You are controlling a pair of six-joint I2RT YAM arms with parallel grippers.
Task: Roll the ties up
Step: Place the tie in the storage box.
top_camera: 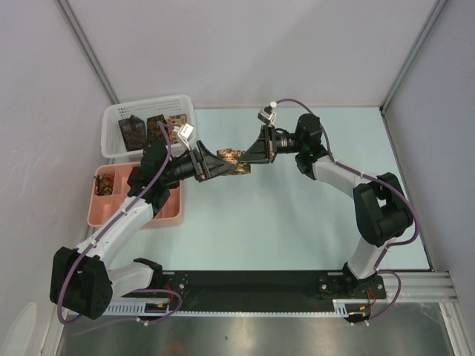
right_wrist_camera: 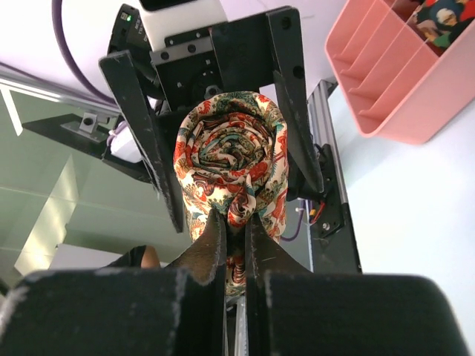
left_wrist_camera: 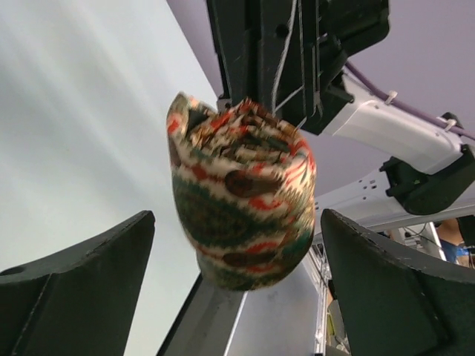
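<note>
A rolled tie (top_camera: 231,159), cream with red and green paisley, hangs in the air over the middle of the table. My right gripper (right_wrist_camera: 236,222) is shut on a fold at the roll's edge (right_wrist_camera: 230,152). From the left, my left gripper (left_wrist_camera: 237,267) stands open, one finger on each side of the roll (left_wrist_camera: 241,200) with a gap on both sides. In the right wrist view its black fingers (right_wrist_camera: 145,133) flank the roll. More ties (top_camera: 135,132) lie in the white mesh basket (top_camera: 111,137).
The pink compartment tray (top_camera: 100,211) sits at the left under my left arm, with a patterned roll (top_camera: 111,182) in a back compartment; the right wrist view shows the tray (right_wrist_camera: 393,81) too. Walls enclose the table on the left, back and right.
</note>
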